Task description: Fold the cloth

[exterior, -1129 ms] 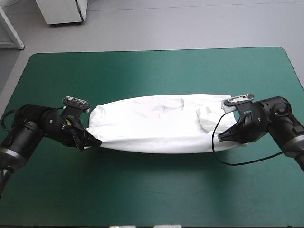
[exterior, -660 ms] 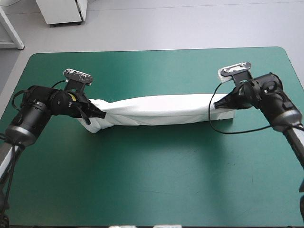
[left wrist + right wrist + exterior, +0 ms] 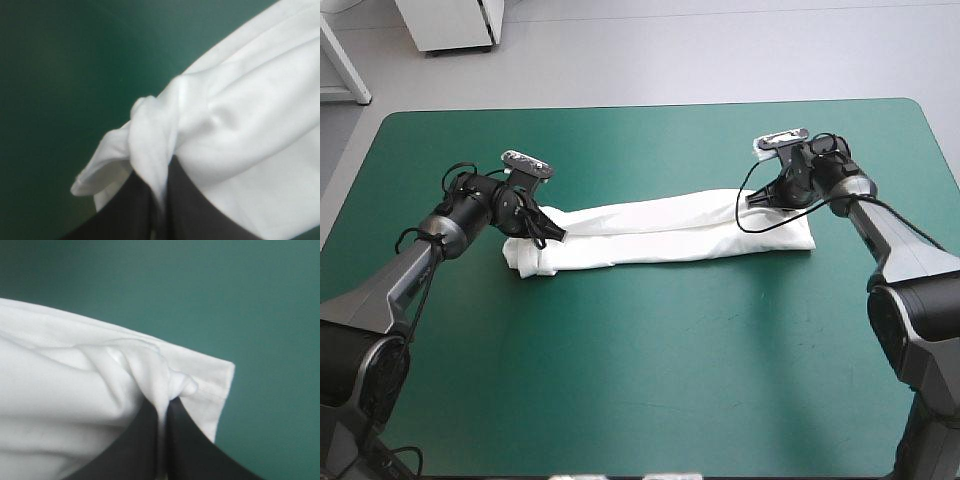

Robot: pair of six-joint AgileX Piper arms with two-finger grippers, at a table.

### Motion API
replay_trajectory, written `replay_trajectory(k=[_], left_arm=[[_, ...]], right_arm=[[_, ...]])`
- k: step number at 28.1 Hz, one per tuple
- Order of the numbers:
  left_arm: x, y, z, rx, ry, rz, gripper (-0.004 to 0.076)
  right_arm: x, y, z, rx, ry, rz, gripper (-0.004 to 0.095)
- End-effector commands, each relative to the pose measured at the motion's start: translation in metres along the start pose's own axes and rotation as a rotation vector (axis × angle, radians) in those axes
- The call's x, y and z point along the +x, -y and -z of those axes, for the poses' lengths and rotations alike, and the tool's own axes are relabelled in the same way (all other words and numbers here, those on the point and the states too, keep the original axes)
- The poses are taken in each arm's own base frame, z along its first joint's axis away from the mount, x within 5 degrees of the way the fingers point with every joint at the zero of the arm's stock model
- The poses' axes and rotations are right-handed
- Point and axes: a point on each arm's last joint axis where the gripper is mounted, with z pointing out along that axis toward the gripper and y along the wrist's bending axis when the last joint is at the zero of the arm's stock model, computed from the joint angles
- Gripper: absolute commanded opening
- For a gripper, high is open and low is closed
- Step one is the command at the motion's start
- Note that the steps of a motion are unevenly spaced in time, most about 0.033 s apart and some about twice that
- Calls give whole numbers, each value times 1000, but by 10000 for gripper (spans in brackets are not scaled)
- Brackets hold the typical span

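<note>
— Across the middle of the teal-green cover (image 3: 640,380), how does the T-shirt (image 3: 670,230) lie?

— As a long, narrow folded band. Its long axis runs left to right, with the right end a little farther away than the left.

— And the grippers?

— One at each end. The left gripper (image 3: 552,237) pinches a bunched fold at the left end, its jaws all but closed on the white fabric. The right gripper (image 3: 750,200) grips the far edge near the right end's corner in the same way.

— So which arm is nearer?

— Neither; each holds its own end. I'd judge the next fold has to carry one end along that axis toward the other.
</note>
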Motion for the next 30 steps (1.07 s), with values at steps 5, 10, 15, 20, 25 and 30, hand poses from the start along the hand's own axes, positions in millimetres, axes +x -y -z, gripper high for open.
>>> replay_trajectory(k=[5,10,15,20,25,30], left_arm=[[-19,-5,24,-27,125,7,39],[-34,-13,52,-58,130,7,309],[-52,-12,106,-4,195,98,381],[-65,21,144,213,315,49,298],[-70,63,152,371,350,-45,19],[-76,92,139,485,353,-110,-4]], right_arm=[[-10,3,19,-23,50,44,97],[-17,15,43,-13,73,16,498],[-14,44,97,34,151,-44,540],[4,77,154,82,227,-132,540],[37,89,194,123,269,-189,536],[65,81,205,124,282,-191,536]])
